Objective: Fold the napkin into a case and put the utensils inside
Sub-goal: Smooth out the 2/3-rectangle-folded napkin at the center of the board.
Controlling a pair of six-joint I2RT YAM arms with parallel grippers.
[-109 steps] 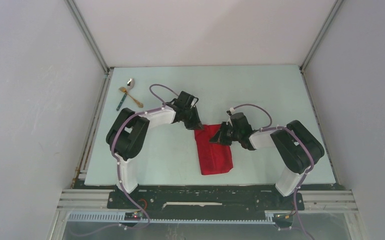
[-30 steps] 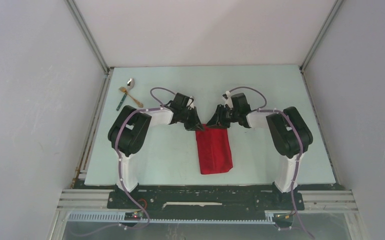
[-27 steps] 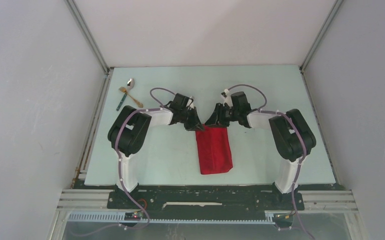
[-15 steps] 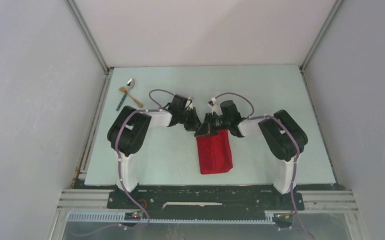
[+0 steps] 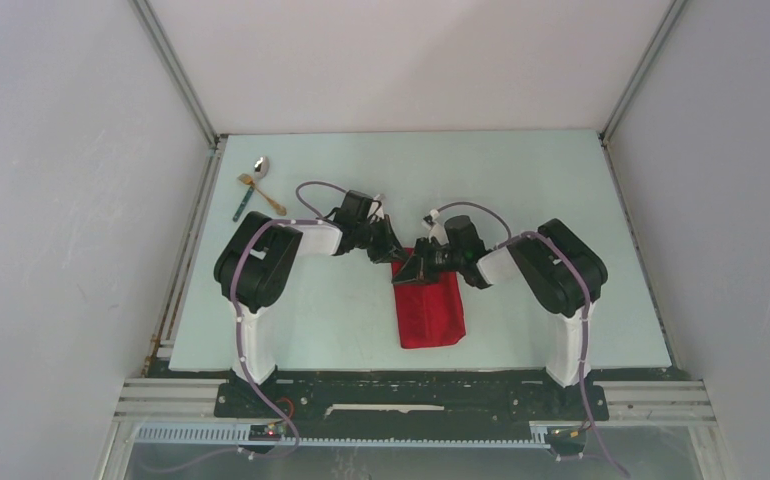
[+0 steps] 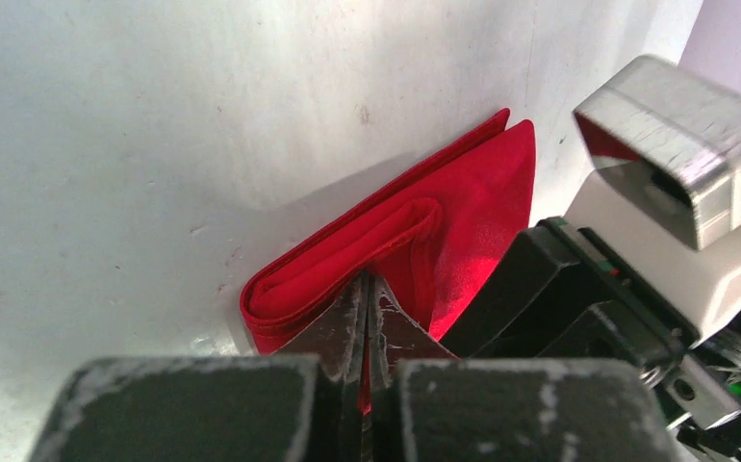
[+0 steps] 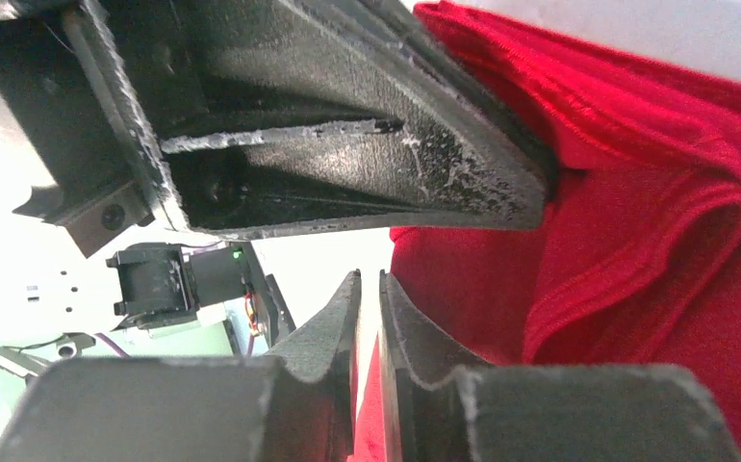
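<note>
Case (image 5: pixel 431 315) lay folded mid-counter (image 5: pixel 531 190), long axis running away from the bases; folding judged done. At its far end, the left pincer (image 6: pixel 366 284) was clamped tight on a cloth layer. The right pincer (image 7: pixel 370 281) was nearly closed with red cloth in the slit, but holding nothing. Mouth not visibly open. Utensils (image 5: pixel 255 188) lay far left, well apart from the case, none inserted. From above, both pincers hid the case's far edge. The dark-handled utensil was too small to identify.
</note>
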